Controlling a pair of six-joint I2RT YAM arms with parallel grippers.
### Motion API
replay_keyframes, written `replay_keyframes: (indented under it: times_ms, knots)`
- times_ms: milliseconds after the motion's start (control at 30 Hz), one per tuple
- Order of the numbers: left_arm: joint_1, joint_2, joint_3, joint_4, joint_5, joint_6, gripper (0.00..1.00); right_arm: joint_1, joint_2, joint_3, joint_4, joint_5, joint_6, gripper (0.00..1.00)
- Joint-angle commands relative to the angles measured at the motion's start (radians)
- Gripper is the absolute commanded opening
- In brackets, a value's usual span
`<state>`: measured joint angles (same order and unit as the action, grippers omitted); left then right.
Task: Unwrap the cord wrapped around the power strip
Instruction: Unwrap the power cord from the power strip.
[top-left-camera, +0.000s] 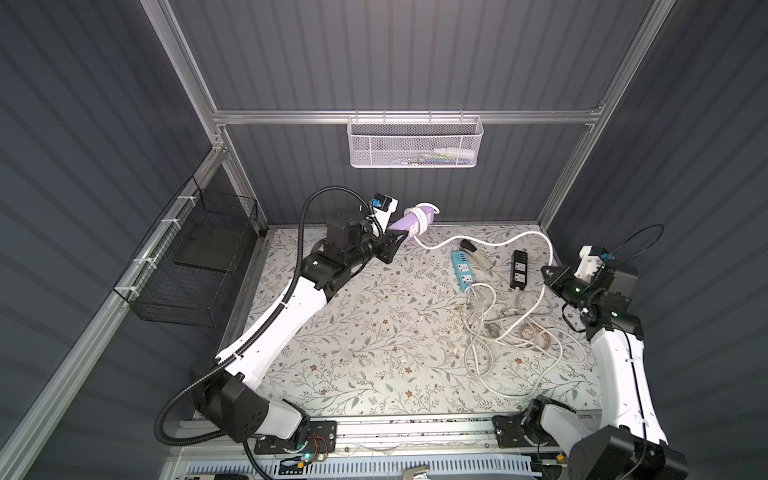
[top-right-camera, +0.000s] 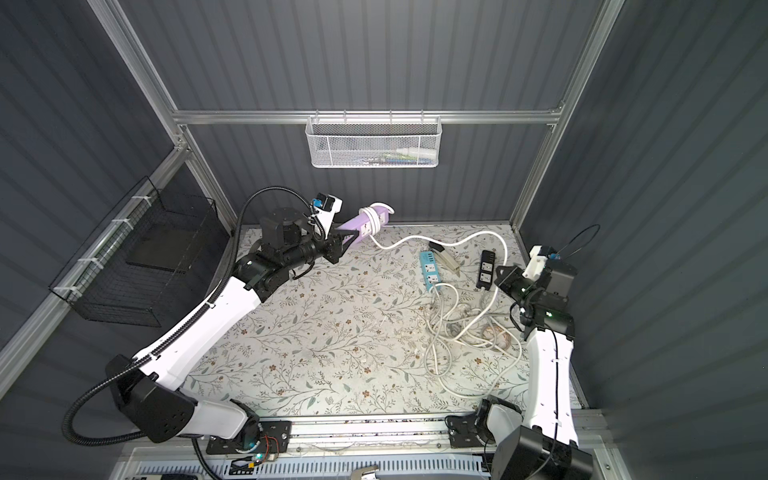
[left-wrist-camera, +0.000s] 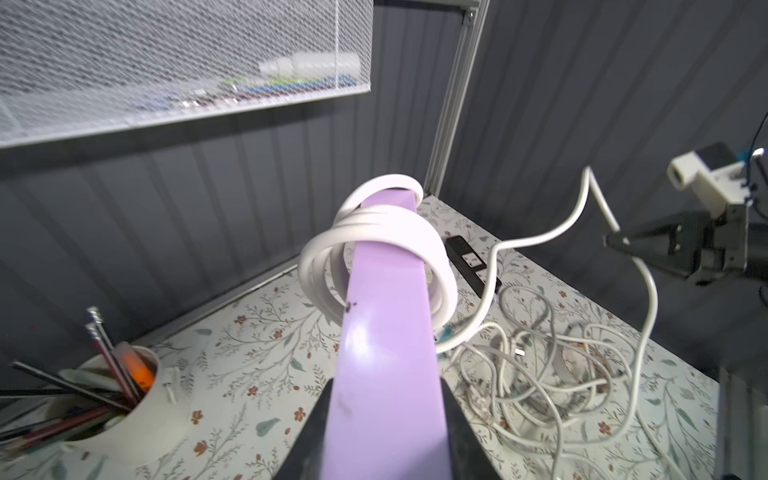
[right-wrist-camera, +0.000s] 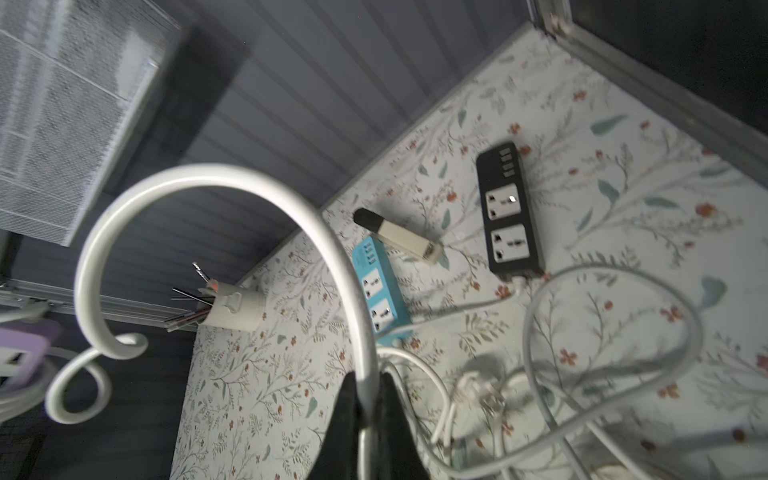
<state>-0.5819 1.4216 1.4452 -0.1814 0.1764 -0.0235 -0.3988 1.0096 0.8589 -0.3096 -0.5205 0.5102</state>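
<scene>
— Where's the lilac plastic power strip (left-wrist-camera: 386, 332)?
— Raised over the floral tabletop (top-left-camera: 353, 332), far side, clamped in the left hand (top-left-camera: 400, 237), white cord (right-wrist-camera: 208, 169) coiled around its end.
— And the right hand (top-left-camera: 547, 272)?
— Pinching that cord's loose length.

Light shines down from above onto the flowery table (top-left-camera: 353, 332), so it looks bright. The grey walls (top-left-camera: 83, 124) are dark. Up close, the white basket (left-wrist-camera: 166, 62) and the cord (right-wrist-camera: 216, 174) look fuzzy. The purple power strip (left-wrist-camera: 386, 291) has a shiny spot.
</scene>
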Motion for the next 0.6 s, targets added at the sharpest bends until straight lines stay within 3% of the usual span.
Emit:
replay_keyframes:
  times_ms: [0,300,567]
  knots:
    - [0.001,-0.048,-0.022,0.094,-0.097,0.040,0.00,-0.004,-0.005,-0.075,0.020,0.062,0.052,0.00]
    - [0.001,-0.101,-0.072,0.132,-0.114,0.043,0.00,-0.005,0.025,-0.296,0.144,0.127,0.195,0.00]
    - [0.001,-0.108,-0.081,0.144,-0.103,0.035,0.00,-0.005,0.083,-0.357,0.165,0.225,0.261,0.00]
